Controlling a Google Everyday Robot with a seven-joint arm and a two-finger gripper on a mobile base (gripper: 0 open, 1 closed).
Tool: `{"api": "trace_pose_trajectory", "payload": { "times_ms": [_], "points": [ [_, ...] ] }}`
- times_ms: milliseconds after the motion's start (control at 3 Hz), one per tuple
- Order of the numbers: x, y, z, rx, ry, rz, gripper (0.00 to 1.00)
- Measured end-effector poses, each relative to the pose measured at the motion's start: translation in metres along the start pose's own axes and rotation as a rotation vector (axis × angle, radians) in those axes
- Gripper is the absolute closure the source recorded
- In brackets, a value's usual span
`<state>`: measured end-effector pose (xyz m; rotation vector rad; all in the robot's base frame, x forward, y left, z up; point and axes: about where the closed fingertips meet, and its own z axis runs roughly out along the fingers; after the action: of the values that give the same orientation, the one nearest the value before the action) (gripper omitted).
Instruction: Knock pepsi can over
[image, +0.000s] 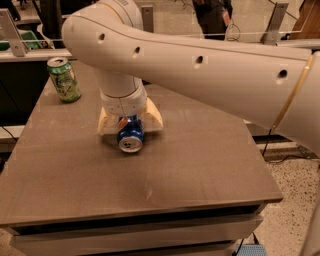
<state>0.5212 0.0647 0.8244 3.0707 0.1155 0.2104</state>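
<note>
The pepsi can (130, 136), dark blue with a silver top, lies on its side on the brown table (200, 165), its top facing me. My gripper (130, 121) is directly above and behind it, its two tan fingers (106, 122) spread on either side of the can, with the can's rear end between them. The big white arm reaches in from the right and the gripper hides the can's far end.
A green can (64, 79) stands upright at the table's back left corner. A counter with a green bin (25, 40) runs behind the table. A person stands at the top centre. Speckled floor lies to the right.
</note>
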Motion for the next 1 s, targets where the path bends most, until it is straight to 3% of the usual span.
{"api": "trace_pose_trajectory", "payload": {
  "times_ms": [1000],
  "points": [
    [0.0028, 0.0027, -0.0017, -0.028, 0.01, 0.008, 0.0]
  ]
}}
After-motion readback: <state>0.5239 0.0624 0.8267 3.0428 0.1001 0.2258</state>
